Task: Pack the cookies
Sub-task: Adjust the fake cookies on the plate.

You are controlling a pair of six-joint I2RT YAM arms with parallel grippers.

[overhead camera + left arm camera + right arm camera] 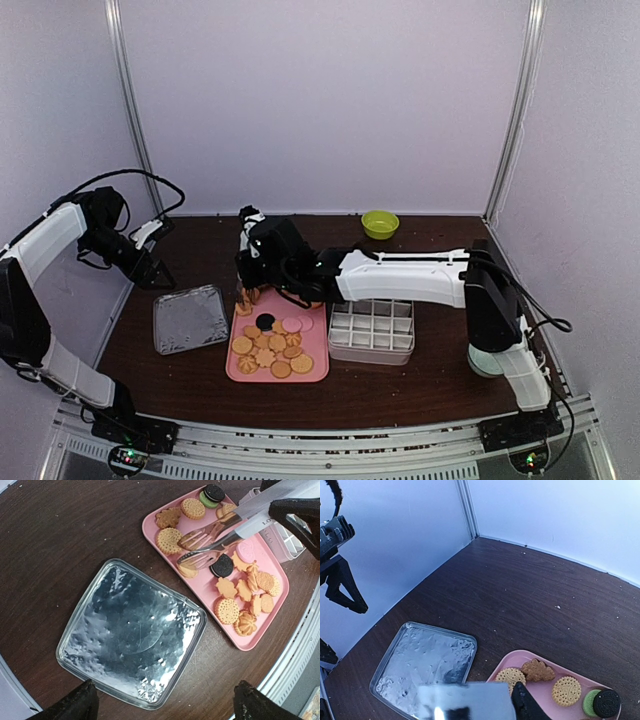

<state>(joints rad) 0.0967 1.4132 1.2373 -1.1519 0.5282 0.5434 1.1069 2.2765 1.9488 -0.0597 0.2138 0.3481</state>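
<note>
- Near the front edge of the table (420, 395), between the two arm bases, a pink tray (319, 347) lies flat.
- On this tray are the cookies (270, 350), spread in one layer. Most are golden and round or flower-shaped. One black cookie and two pale pink cookies lie more to the far side.
- Just right of the pink tray stands a white box (372, 330), divided into a grid of small compartments. Whether box and tray touch, I cannot tell.
- Left of the pink tray, with a strip of bare table between them, lies a silver tray (190, 318). Its bottom is shiny and crinkled, and it is turned a little against the table edge.
- Over the far end of the pink tray, the right gripper (246, 272) points more sideways than down. Its jaws are clamped on the handles of metal tongs (215, 535).
- The two fork-like ends of the tongs are over the far left part of the pink tray, a little apart from each other. A tan cookie is partly hidden under the lower end. I cannot tell if the tongs grip it.
- Farther back and to the left, the left gripper (152, 268) hangs above the table near the side wall, well apart from the cookies. Its fingers (70, 705) stand wide apart with nothing between them, and its camera looks down on the silver tray.
- At the far edge of the table, near the back wall, sits a small green bowl (380, 223).
</note>
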